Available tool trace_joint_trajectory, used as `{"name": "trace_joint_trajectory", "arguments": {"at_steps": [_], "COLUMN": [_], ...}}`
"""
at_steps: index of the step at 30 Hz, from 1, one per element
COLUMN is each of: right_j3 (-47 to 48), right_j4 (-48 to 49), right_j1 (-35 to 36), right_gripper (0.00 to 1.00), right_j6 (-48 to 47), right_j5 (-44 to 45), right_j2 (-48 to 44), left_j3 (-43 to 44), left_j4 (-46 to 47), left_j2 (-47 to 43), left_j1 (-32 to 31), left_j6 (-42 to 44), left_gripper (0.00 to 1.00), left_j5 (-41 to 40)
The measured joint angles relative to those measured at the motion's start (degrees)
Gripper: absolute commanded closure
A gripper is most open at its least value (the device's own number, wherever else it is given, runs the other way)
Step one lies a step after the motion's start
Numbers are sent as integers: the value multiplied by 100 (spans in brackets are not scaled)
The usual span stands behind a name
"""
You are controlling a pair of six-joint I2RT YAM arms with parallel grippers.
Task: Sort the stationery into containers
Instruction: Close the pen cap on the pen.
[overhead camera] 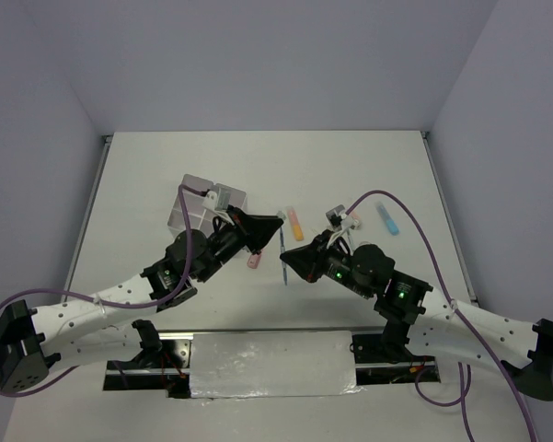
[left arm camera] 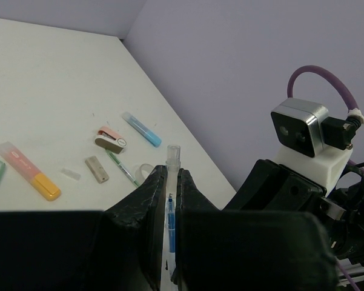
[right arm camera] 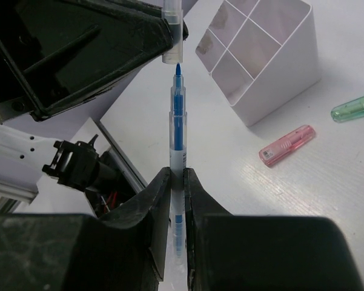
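Right gripper [right arm camera: 177, 176] is clamped on the barrel of a blue pen [right arm camera: 177, 115], tip up and out. Left gripper [left arm camera: 171, 182] is pinched shut on the clear cap [right arm camera: 171, 53], mouth facing the tip and just short of it. Looks like a mid-air capping step so the pen goes in closed. Both are held above the table, between the arms, so the parts line up.

Six-compartment box [right arm camera: 284, 85] sits at 10 o'clock from the pen in the top view, partly under the left arm. No items visible in the compartments that show.

Pink marker [right arm camera: 287, 145] lies near the box. Orange-yellow marker [overhead camera: 295, 224] is at 12 o'clock. Blue marker [overhead camera: 387, 218], tan eraser [left arm camera: 97, 169] and tape ring [left arm camera: 145, 171] are out toward 2 o'clock, unsorted.

White matte table [overhead camera: 258, 166], pale lilac walls, a shiny foil strip [overhead camera: 271, 364] at 6 o'clock between the bases.
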Motion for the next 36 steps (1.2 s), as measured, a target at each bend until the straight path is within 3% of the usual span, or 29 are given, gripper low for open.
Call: {"name": "trace_joint_trajectory", "arguments": {"at_steps": [36], "right_j3": [295], "right_j4": [-90], "right_j1": [31], "right_gripper": [100], "right_j6": [-7], "right_j5": [234], "right_j2": [90], "left_j3": [-260], "left_j4": [492], "left_j2": [37], "left_j1": [-2], "left_j6": [-153], "left_gripper": [100], "left_j5": [87]}}
